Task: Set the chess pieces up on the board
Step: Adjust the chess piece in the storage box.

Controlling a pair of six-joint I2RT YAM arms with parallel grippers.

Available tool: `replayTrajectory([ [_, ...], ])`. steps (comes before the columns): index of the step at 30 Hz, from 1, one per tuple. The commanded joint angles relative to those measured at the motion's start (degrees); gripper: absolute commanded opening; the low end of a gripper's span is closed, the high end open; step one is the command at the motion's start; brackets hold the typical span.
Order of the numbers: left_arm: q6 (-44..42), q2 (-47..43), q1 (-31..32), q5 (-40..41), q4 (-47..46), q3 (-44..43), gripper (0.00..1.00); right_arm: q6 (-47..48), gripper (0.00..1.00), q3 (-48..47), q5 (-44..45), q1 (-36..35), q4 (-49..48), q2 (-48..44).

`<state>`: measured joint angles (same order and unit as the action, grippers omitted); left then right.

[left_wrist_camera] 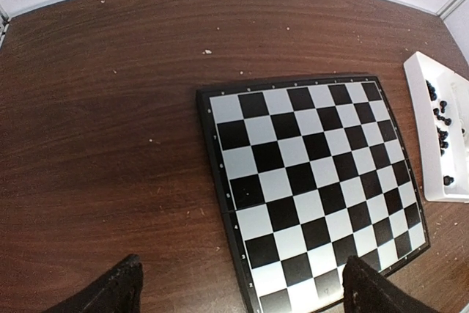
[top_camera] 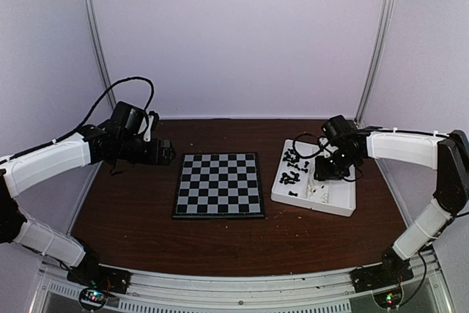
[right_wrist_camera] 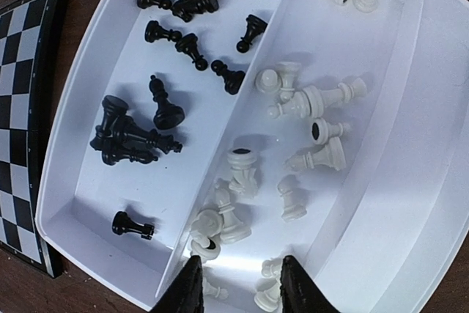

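Zero chess pieces (right_wrist_camera: 315, 100) on board (top_camera: 218, 183), all in tray (right_wrist_camera: 410, 181) right of frame | right hand (right_wrist_camera: 239, 292) half-open over white ones, grip I cannot tell | left hand (left_wrist_camera: 242, 284) wide, empty | I'd pinch one stem, lift straight.

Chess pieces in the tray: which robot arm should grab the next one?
Probably the right arm. The right claw hangs over the white tray, just above the white pieces. The left claw hangs open beside the board, far from the tray.
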<state>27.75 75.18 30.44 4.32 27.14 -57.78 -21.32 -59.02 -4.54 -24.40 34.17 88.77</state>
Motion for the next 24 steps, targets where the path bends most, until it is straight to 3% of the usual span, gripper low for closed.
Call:
replayTrajectory([
  [1,-1.0,-0.3,0.2,0.6,-0.3,-1.5,0.95,0.0,0.37,1.4,-0.8,0.6,-0.2,1.4],
  [24,-0.9,1.7,0.2,-0.3,-0.5,-2.1,0.95,1.8,0.32,0.3,-7.9,0.6,-5.1,8.0],
])
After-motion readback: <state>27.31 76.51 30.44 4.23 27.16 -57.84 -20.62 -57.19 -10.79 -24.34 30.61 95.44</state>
